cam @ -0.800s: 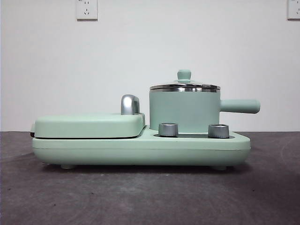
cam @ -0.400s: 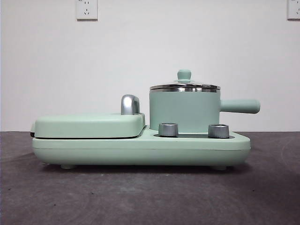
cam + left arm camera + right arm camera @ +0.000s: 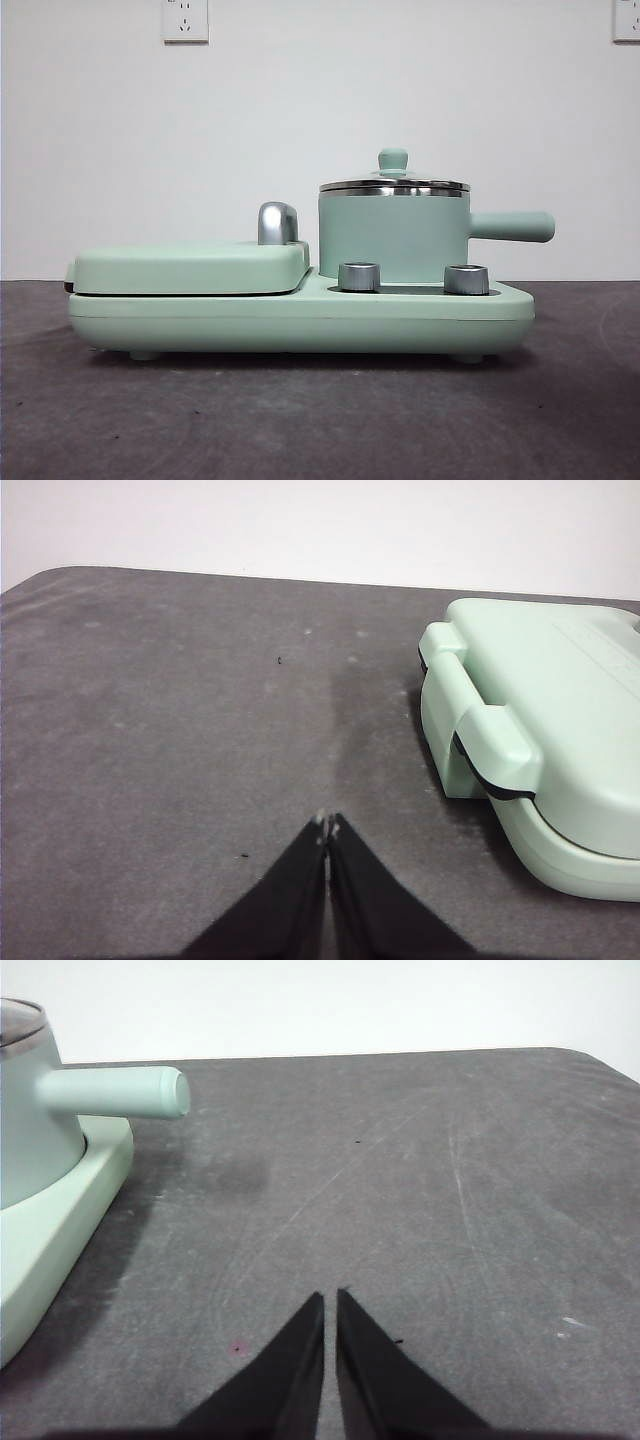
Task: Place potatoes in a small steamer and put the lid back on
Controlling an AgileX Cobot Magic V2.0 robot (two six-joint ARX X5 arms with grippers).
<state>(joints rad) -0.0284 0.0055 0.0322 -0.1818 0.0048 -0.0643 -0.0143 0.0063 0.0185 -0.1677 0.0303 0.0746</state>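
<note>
The small steamer (image 3: 393,238), a mint-green pot, stands on the right half of the cooker base (image 3: 300,322), its straight handle (image 3: 512,226) pointing right. The glass lid (image 3: 394,185) with its green knob sits on the pot's rim. The potatoes are out of view in every frame. My left gripper (image 3: 327,826) hangs shut and empty over bare table, left of the cooker. My right gripper (image 3: 330,1302) is shut and empty over the table, to the right of the steamer (image 3: 25,1130) and its handle (image 3: 115,1092). Neither gripper shows in the front view.
A flat mint-green griddle cover (image 3: 190,268) with a chrome handle (image 3: 277,222) lies closed on the base's left half; its end latch (image 3: 480,742) faces the left gripper. Two steel dials (image 3: 359,276) (image 3: 466,279) sit before the pot. Grey table surface (image 3: 300,420) lies all around.
</note>
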